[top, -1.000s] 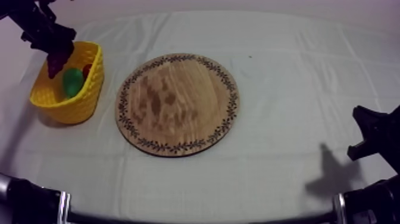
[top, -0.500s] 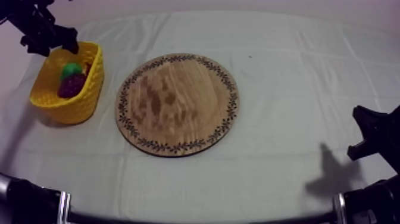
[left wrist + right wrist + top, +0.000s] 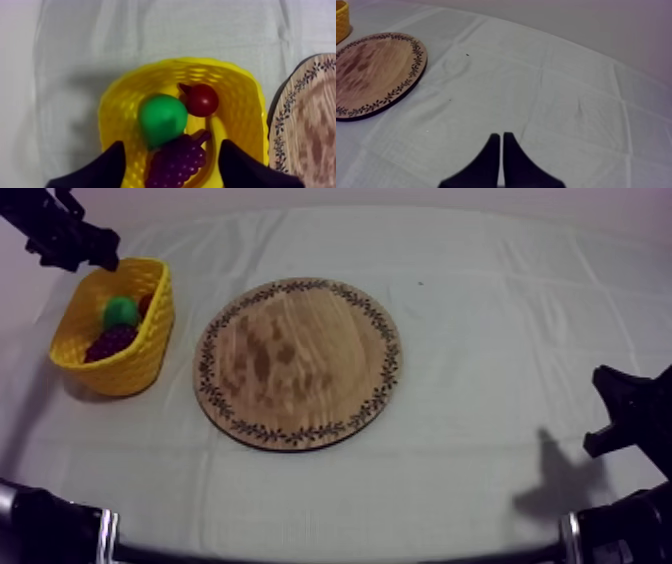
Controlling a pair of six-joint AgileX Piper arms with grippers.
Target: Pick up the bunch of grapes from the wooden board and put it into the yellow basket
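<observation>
Now, release confirmed. On the table (image 3: 480,308) nothing else has shifted. The wooden board (image 3: 298,363) lies off to one side of the left hand (image 3: 172,144), with no fruit on it. The yellow basket (image 3: 120,373) sits directly below that hand.

Change over the last second: the bunch of grapes (image 3: 175,162) goes from hanging in the fingers above the basket to lying inside it. It is now below and between the fingers, touching the pear (image 3: 161,119). The small red fruit (image 3: 201,100) sits just beyond the pear.

Left hand: fingers spread apart, holding nothing, drawn back up off the rim. Right hand (image 3: 501,135): fingers pressed together on nothing, well away from the basket, low over the table.

Judgement: placement done; only the left arm's retreat remains.
</observation>
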